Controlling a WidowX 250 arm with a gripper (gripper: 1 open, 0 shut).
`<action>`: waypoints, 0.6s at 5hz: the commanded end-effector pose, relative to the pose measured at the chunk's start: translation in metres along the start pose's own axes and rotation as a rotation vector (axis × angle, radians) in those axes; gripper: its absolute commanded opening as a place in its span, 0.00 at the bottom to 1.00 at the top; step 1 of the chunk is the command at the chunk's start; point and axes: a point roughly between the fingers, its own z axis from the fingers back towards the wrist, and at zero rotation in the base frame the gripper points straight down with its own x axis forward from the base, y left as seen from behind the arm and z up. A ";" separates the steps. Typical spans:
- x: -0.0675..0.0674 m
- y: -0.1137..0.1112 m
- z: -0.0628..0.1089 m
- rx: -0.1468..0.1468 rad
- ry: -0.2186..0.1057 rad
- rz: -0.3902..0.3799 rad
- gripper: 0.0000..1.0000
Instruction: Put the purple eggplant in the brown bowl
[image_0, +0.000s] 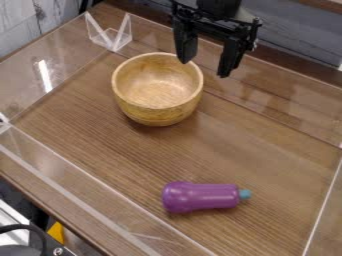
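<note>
The purple eggplant (201, 197) lies on its side near the front of the wooden table, its light blue stem cap pointing right. The brown bowl (158, 88) stands upright at the back centre, its hollow holding nothing. My gripper (209, 60) hangs pointing down above the bowl's right rim, far behind the eggplant. Its two black fingers (187, 45) stand apart with nothing between them, so it is open.
Clear acrylic walls (54, 170) box in the table on the left, front and right. A small clear plastic stand (110, 33) sits at the back left. Bare wood lies between the bowl and the eggplant.
</note>
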 end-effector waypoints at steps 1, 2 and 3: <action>-0.005 -0.001 -0.006 0.001 0.019 -0.055 1.00; -0.026 -0.005 -0.010 -0.008 0.042 -0.260 1.00; -0.046 -0.007 -0.012 -0.012 0.045 -0.450 1.00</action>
